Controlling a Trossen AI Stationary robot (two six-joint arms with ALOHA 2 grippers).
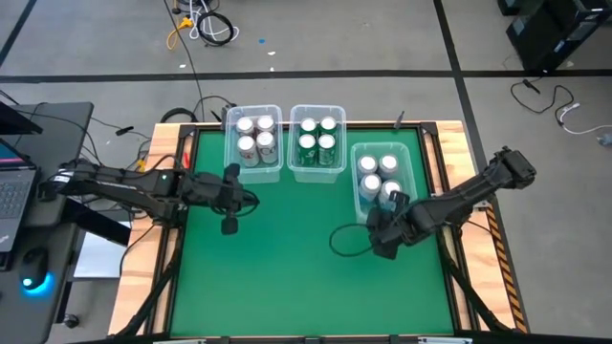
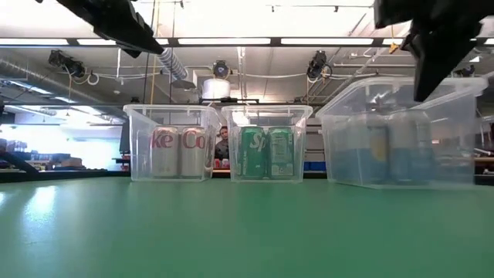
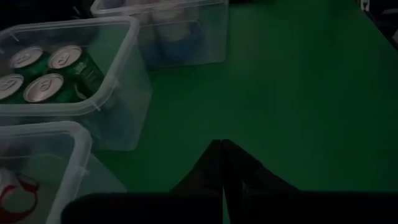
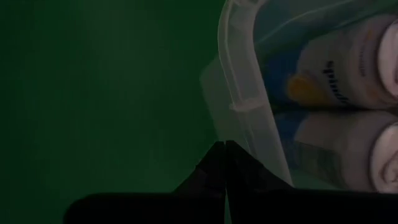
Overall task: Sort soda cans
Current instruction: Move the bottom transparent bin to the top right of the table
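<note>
Already we find the soda cans (image 1: 256,137) sorted by colour into three bins (image 1: 318,170) at the desk's (image 1: 287,277) far side; both claws, left (image 1: 229,225) and right (image 1: 382,250), hang shut, empty. Thin-walled, slick cans look best gripped mid-body.

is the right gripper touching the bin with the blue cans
Cannot tell. In the right wrist view the shut right gripper sits at the bin's wall, but no view plainly shows contact or a gap.
</note>
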